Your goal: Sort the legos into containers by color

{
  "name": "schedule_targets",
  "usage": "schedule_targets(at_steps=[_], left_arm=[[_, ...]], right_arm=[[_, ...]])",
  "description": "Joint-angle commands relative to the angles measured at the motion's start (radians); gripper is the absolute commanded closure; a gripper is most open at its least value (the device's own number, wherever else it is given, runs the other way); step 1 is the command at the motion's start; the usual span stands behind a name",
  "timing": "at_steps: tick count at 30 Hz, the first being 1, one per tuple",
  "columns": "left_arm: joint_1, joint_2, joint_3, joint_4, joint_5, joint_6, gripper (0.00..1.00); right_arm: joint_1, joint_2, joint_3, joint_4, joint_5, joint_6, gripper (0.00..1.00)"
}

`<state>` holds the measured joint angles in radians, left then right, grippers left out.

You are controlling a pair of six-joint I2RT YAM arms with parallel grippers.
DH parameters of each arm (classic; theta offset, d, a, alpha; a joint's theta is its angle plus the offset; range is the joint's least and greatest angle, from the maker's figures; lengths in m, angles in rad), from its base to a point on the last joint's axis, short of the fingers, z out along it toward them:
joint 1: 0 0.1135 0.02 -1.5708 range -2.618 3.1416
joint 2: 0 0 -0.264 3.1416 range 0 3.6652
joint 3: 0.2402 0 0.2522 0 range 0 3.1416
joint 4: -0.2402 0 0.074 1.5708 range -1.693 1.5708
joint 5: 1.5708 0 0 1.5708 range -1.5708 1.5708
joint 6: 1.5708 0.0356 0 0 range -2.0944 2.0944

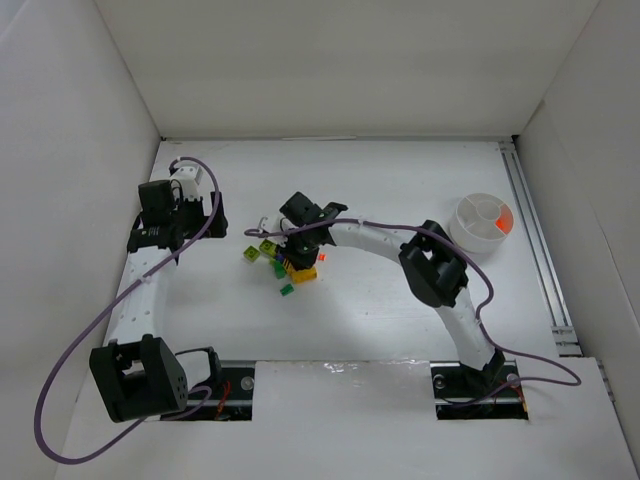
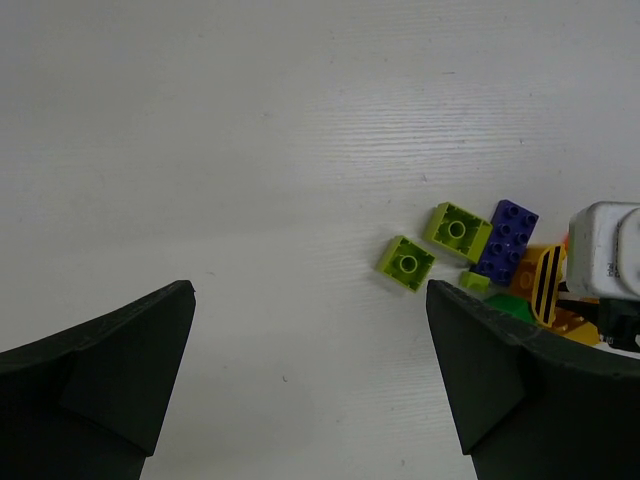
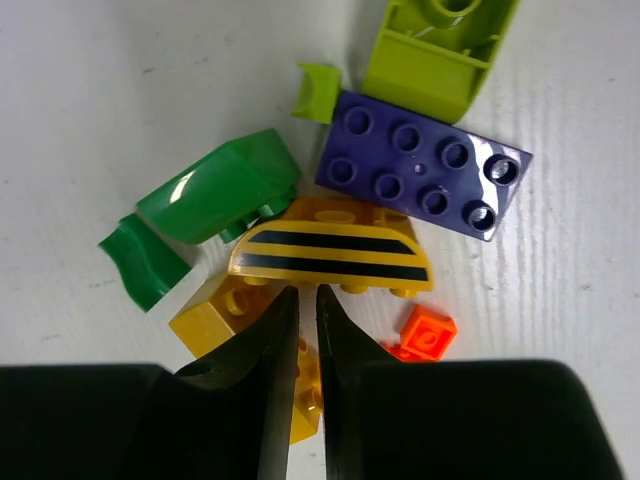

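The right gripper (image 3: 306, 292) hangs over the legos (image 1: 285, 262) heaped at mid-table. Its jaws are drawn to a thin slit, with the tips at the near edge of the striped yellow piece (image 3: 330, 255) and nothing seen between them. The left gripper (image 2: 308, 292) stands left of the heap, jaws fully spread and empty. The white bowl (image 1: 480, 222) sits far right, well apart from the heap, with orange showing in one compartment.

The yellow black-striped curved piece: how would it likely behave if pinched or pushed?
The striped piece looks like rigid, glossy plastic: probably stiff, light, and slippery on its curved top. It appears to rest on a yellow brick, not flat on the table, so a push may slide or tip it off.
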<state>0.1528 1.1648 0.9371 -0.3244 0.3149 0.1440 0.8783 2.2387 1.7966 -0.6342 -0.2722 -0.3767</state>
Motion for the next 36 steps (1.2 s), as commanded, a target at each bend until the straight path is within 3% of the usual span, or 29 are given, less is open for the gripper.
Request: schedule_targets(at_steps=[1, 10, 15, 19, 24, 36], left_arm=[[0.007, -0.004, -0.003, 0.028, 0.018, -0.001, 0.0], [0.007, 0.015, 0.006, 0.028, 0.027, -0.001, 0.0], [0.007, 0.015, 0.006, 0.038, 0.036, -0.001, 0.0], [0.007, 0.015, 0.006, 0.038, 0.036, -0.011, 0.0], [0.007, 0.015, 0.006, 0.038, 0.036, -0.011, 0.0], [0.007, 0.033, 0.015, 0.047, 0.036, -0.011, 0.0]], right_arm=[[0.019, -0.065, -0.008, -0.038, -0.085, -0.054, 0.81], [0.028, -0.149, -0.126, -0.047, -0.053, -0.148, 0.8], [-0.015, -0.195, -0.126, 0.068, 0.002, 0.017, 0.78], [-0.048, -0.173, -0.069, 0.068, 0.024, 0.137, 0.63], [-0.048, -0.151, -0.059, 0.079, 0.109, 0.199, 0.54], [-0.039, -0.05, 0.078, 0.004, 0.185, 0.256, 0.55]])
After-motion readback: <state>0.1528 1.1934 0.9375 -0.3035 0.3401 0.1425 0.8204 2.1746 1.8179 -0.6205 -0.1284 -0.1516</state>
